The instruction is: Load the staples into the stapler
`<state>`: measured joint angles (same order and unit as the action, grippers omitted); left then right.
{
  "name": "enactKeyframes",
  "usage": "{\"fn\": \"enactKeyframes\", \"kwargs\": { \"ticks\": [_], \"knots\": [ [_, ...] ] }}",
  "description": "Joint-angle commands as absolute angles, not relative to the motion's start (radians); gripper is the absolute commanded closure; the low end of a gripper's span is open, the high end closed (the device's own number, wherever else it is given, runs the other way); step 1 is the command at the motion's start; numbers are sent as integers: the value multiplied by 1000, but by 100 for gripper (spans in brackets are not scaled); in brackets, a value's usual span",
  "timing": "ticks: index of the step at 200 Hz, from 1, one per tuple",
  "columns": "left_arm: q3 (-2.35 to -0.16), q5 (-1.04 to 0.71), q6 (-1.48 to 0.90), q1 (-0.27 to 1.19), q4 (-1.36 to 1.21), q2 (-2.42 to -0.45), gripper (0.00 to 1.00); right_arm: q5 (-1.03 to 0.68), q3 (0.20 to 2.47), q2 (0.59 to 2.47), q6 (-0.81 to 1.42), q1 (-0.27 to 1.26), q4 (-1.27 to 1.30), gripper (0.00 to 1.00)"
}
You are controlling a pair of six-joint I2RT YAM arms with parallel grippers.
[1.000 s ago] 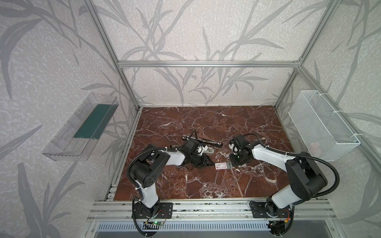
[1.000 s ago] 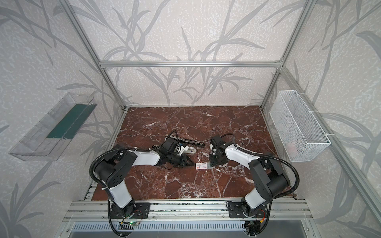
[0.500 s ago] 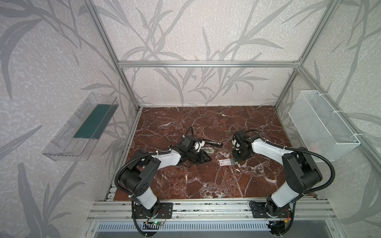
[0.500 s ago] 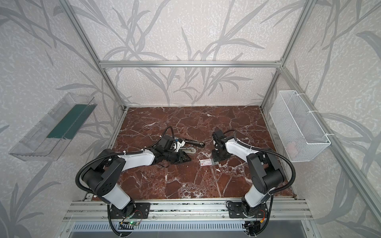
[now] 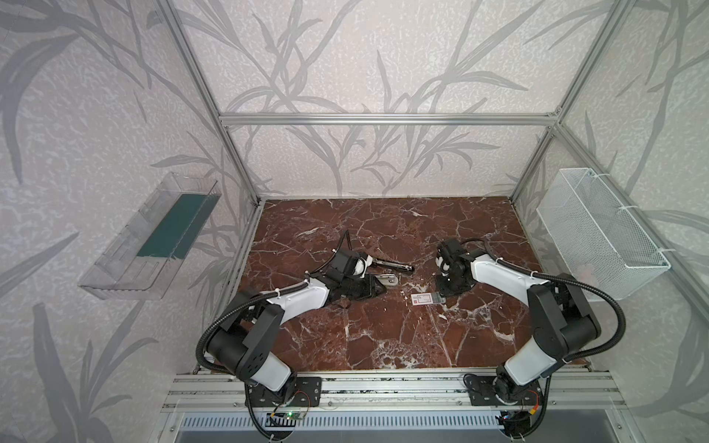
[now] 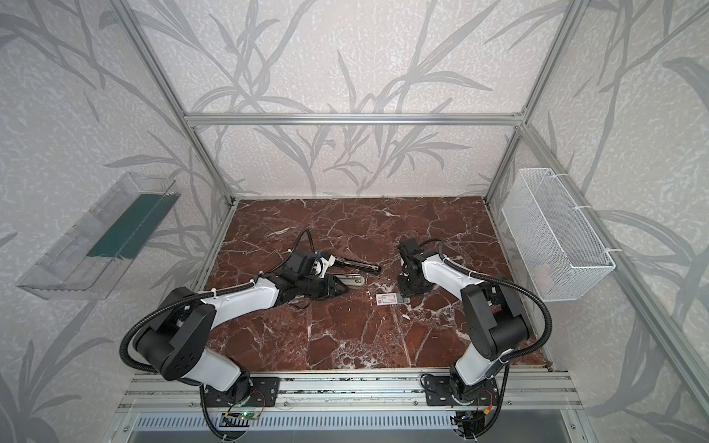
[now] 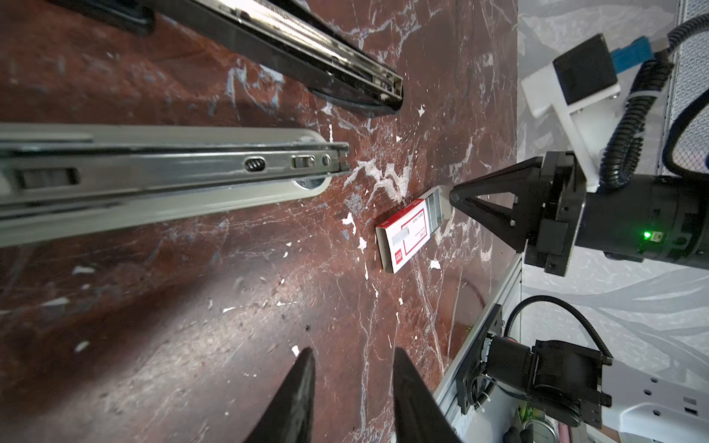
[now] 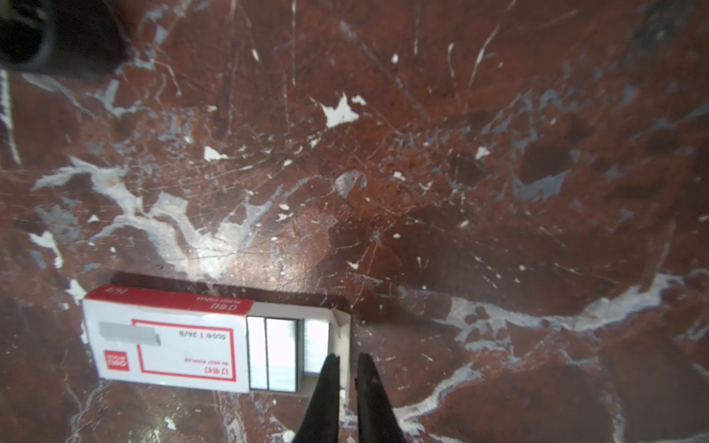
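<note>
The black stapler point(image 5: 393, 266) point(image 6: 360, 265) lies on the marble floor; in the left wrist view its silver rail point(image 7: 307, 46) is exposed. The white and red staples box point(image 5: 422, 298) point(image 6: 386, 299) point(image 7: 406, 234) lies to the right of it, with its tray slid partly out. Silvery staples point(image 8: 276, 353) show in the tray. My right gripper point(image 8: 348, 358) point(image 5: 441, 297) stands at the tray's end wall, jaws a narrow gap apart. My left gripper point(image 7: 353, 356) point(image 5: 378, 288) is open and empty beside the staplers.
A beige-grey stapler point(image 5: 385, 280) point(image 7: 153, 180) lies right next to the black one, close to my left fingers. A white wire basket point(image 5: 598, 237) hangs on the right wall. A clear shelf point(image 5: 153, 237) hangs on the left wall.
The right gripper's jaws have parted slightly at the tray end, and the box has shifted a little away and to the right. The left arm's elbow has dropped lower.
</note>
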<state>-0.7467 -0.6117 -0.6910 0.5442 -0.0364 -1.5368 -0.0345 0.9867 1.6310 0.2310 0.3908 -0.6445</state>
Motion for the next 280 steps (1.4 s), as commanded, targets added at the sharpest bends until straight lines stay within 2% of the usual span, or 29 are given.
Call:
{"fn": "enactKeyframes", "kwargs": {
  "ticks": [1, 29, 78, 175, 227, 280],
  "knots": [
    [-745, -575, -683, 541, -12, -1514, 64, -62, 988, 1574, 229, 388, -669, 86],
    [-744, -575, -693, 541, -23, -1517, 65, -94, 964, 1575, 234, 411, -648, 92],
    [-737, -578, -704, 541, -32, -1516, 65, -85, 942, 1621, 262, 420, -626, 86],
    [-726, -582, -710, 541, -48, -1519, 65, -35, 943, 1659, 279, 419, -637, 84],
    [-727, -585, -710, 541, -50, -1519, 65, -51, 943, 1676, 281, 420, -631, 91],
    [-728, -583, -712, 541, -51, -1520, 65, -49, 948, 1677, 279, 419, -637, 94]
  ]
}}
